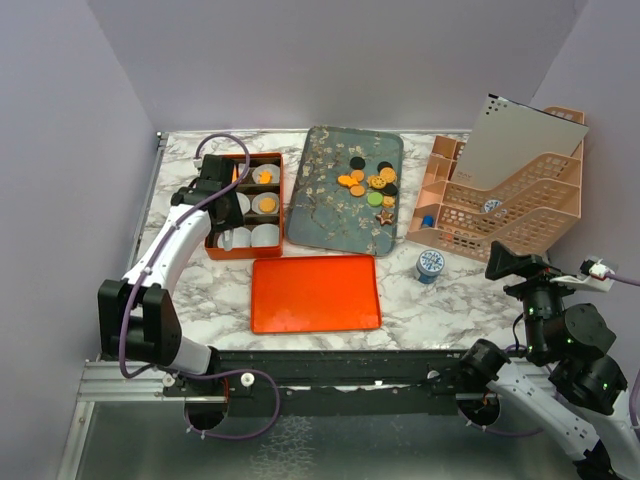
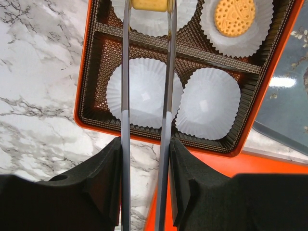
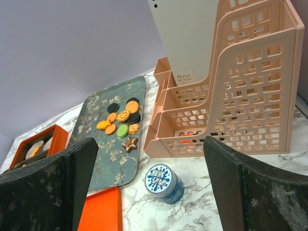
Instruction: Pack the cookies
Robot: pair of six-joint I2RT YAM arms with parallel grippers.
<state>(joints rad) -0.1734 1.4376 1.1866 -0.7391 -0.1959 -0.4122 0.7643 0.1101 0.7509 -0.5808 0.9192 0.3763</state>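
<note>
The left gripper (image 2: 147, 180) has its black padded fingers closed on slim metal tongs (image 2: 125, 96). The tong tips appear to pinch one round orange cookie (image 2: 149, 4) over a white pleated paper liner (image 2: 153, 21) inside the orange rectangular box (image 2: 83, 72) with its brown divider.

The step in hand looks like setting this cookie down. To do it well, lower the tips until the disc lies flat in the liner's middle, then ease the grip so it drops without dragging the light paper out. The two empty liners (image 2: 144, 91) sit at the box's near end, and the one beside the target already holds an orange cookie (image 2: 234, 17). The loose cookies (image 1: 370, 185) lie on the blue-grey flowered tray (image 1: 320, 215) just right of the box.

Divider walls and the box rim crowd the tips, so a straight lift before swinging right seems wise. The flat orange lid (image 1: 315, 292) lies just in front of the box. The right gripper (image 3: 150, 163), spread wide and empty, hangs well to the right of the box.
</note>
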